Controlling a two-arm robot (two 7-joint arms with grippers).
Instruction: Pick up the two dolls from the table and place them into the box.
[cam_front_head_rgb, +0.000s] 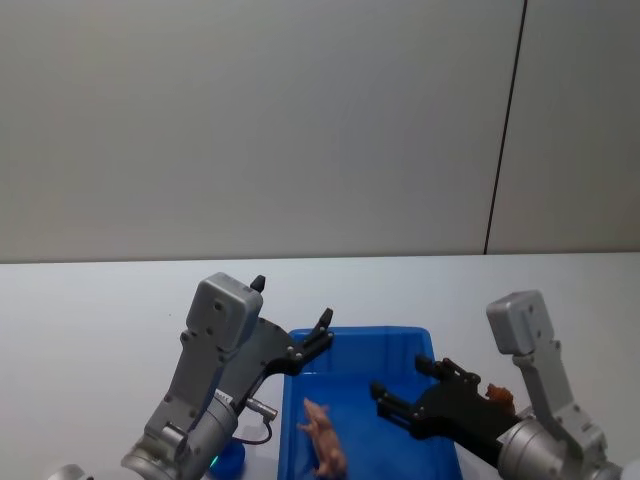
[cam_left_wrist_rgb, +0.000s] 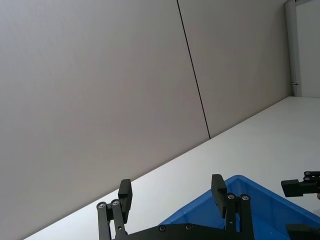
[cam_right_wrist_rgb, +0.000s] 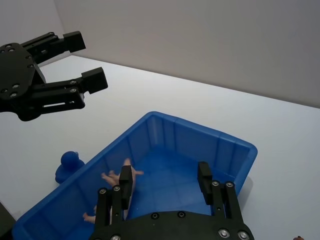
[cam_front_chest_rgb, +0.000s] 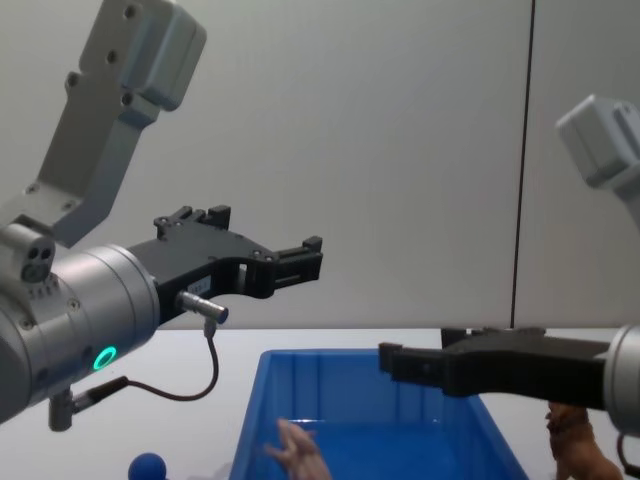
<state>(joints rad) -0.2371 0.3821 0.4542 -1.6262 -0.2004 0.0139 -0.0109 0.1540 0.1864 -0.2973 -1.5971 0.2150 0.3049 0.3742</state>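
The pale pink doll (cam_front_head_rgb: 325, 441) lies inside the blue box (cam_front_head_rgb: 420, 340), near its left wall; it also shows as the pink doll (cam_right_wrist_rgb: 116, 176) and the pink doll (cam_front_chest_rgb: 300, 450). The brown doll (cam_front_head_rgb: 500, 397) stands on the white table (cam_front_head_rgb: 90, 310) just right of the box, partly behind my right arm, and as the brown doll (cam_front_chest_rgb: 580, 440). My left gripper (cam_front_head_rgb: 292, 302) hangs open and empty above the box's far-left corner. My right gripper (cam_front_head_rgb: 400, 378) is open and empty, over the box's right side. Both wrist views show spread fingers, left gripper (cam_left_wrist_rgb: 171, 189) and right gripper (cam_right_wrist_rgb: 165, 177).
A small blue round toy (cam_front_head_rgb: 228, 458) sits on the table just left of the box, also seen as the blue toy (cam_right_wrist_rgb: 67, 164) and the blue toy (cam_front_chest_rgb: 148, 466). A grey wall (cam_front_head_rgb: 300, 120) rises behind the table's far edge. Bare tabletop spreads far left and far right.
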